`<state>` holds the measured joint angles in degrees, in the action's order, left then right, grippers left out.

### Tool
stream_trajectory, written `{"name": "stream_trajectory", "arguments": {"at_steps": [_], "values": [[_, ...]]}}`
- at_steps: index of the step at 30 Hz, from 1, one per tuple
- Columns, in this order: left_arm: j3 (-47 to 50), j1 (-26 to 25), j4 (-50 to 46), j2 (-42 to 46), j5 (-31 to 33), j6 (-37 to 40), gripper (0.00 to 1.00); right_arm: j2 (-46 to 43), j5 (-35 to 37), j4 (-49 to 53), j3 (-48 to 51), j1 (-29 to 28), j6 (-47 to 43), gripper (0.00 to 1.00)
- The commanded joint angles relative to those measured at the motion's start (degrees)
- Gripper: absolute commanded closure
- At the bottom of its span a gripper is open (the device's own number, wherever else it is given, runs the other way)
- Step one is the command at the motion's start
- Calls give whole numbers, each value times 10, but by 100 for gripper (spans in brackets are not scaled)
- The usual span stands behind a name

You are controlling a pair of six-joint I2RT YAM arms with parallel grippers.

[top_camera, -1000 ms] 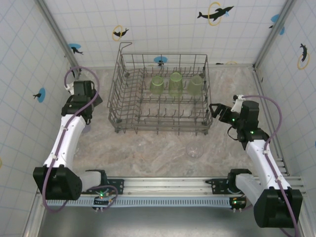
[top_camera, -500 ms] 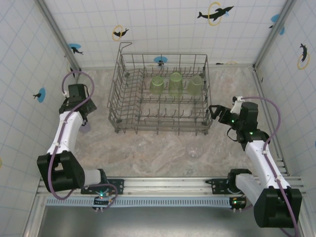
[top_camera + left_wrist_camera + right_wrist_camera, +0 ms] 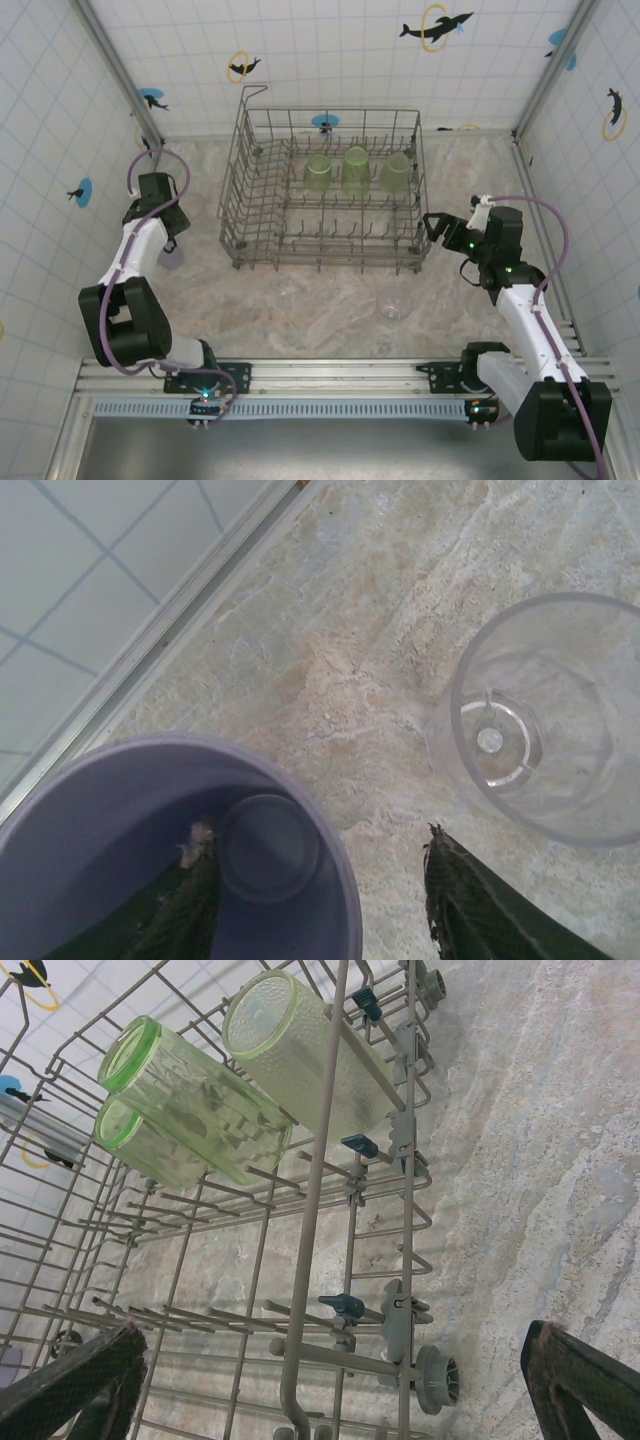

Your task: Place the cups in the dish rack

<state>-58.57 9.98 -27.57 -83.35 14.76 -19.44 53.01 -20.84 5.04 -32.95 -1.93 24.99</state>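
Nearest the arm bases, a clear glass (image 3: 393, 305) stands alone on the marbled desk (image 3: 320, 320), in front of the dish rack's near right corner and well apart from both arms. Nothing can be made out inside it.

Further in on the left, the left gripper (image 3: 320, 832) points down over a lavender tumbler (image 3: 170, 257) that stands upright on the desk beside the rack's left wall. In the left wrist view the tumbler is empty but for one dark finger (image 3: 190, 895) reaching down inside it. The other finger is outside, with a strip of bare desk between it and the rim. The jaws are partly spread astride the tumbler's wall and not pressed on it. Just beside the tumbler, not touching it, a second clear glass (image 3: 535, 720) stands mouth up and empty, its round base showing through.

On the right, the right gripper (image 3: 432, 232) hangs near the rack's near right corner with its jaws spread wide and nothing between them. In the right wrist view it faces the rack's wire side.

The dish rack (image 3: 232, 205) sits in the middle of the desk toward the far wall. Its near rows of tines are bare. In its far right part three translucent green tumblers (image 3: 356, 170) sit side by side in one row, tipped over on the tines. Whether they touch one another I cannot tell.
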Motion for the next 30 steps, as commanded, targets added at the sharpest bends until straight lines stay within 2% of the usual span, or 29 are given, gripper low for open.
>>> {"name": "stream_trajectory", "arguments": {"at_steps": [1, 3, 8, 16, 23, 30], "values": [[1, 4, 25, -21, -12, 1, 51, -9, 4, 7, -7, -4, -6, 0], [-4, 4, 27, -36, -11, 2, 61, -13, 6, 9, -6, -4, -5, 0], [-18, 5, 20, -60, -5, 0, 100, -22, 13, 15, -9, -6, -2, 0], [-19, 5, 10, -23, -11, -12, 100, -30, 19, 17, -9, -10, 9, 0], [-16, 4, 9, 33, -47, -30, 100, -34, 24, 16, -10, -21, 20, 0], [-13, 5, 16, 87, -44, -34, 100, -28, 40, 23, -26, -41, 23, 0]]}}
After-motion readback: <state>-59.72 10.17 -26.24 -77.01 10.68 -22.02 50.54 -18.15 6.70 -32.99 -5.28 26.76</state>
